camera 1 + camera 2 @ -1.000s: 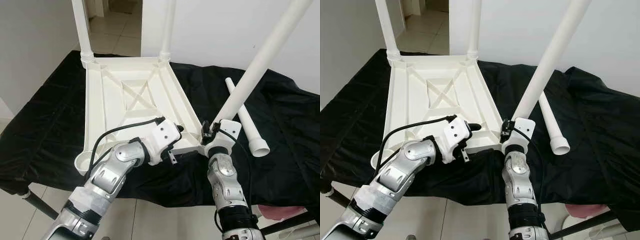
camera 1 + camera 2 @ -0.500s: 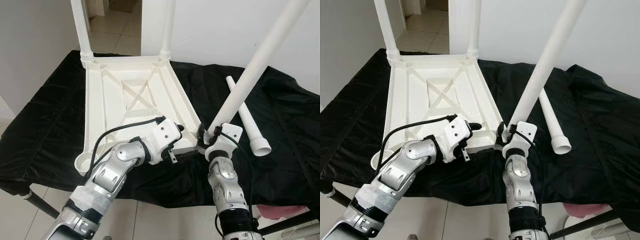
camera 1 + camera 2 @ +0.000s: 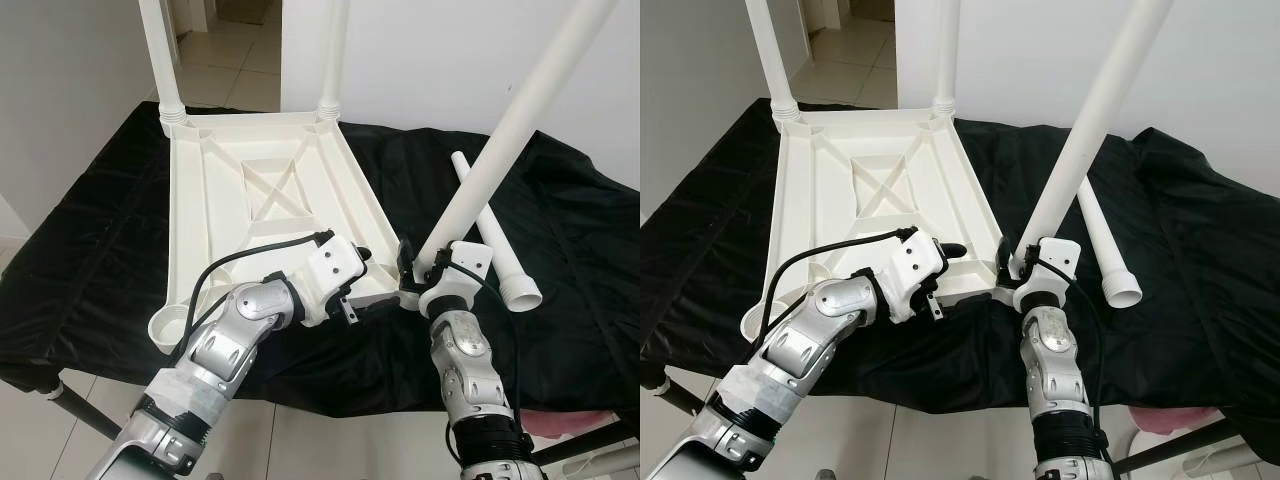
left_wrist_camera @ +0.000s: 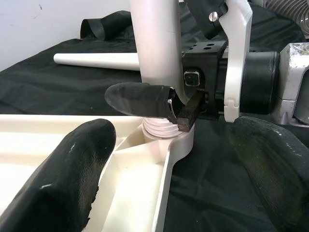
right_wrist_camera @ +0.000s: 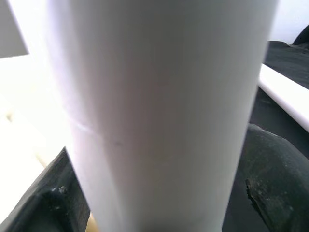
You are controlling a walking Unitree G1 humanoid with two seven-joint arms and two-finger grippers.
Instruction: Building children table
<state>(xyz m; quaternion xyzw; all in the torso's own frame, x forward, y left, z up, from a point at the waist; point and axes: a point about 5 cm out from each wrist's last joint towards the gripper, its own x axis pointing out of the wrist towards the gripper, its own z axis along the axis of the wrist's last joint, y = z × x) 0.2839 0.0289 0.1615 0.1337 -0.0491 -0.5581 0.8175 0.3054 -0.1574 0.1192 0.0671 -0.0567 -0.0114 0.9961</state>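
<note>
- Right gripper is open around the foot of a white leg, a black finger seen on either side of the tube in the right wrist view.
- That leg is tilted, its top leaning away to the robot's right, and its threaded end is seated at the near right corner socket of the tabletop.
- Left gripper is set at the tabletop's near edge, just left of that corner; its fingers are spread wide, with nothing gripped between them.
- One left finger is laid over the tabletop's ribbed underside and the other hangs over the black cloth beyond the rim.
- The tabletop is laid upside down on the cloth-covered surface, its cross-braced underside facing up.
- Two legs are already stood upright in the far corner sockets, the second at the far right corner.
- The near left socket is seen open, with no leg in it.
- A spare leg is laid flat on the cloth to the right of the tabletop, well apart from it, its wide open end toward the robot.
</note>
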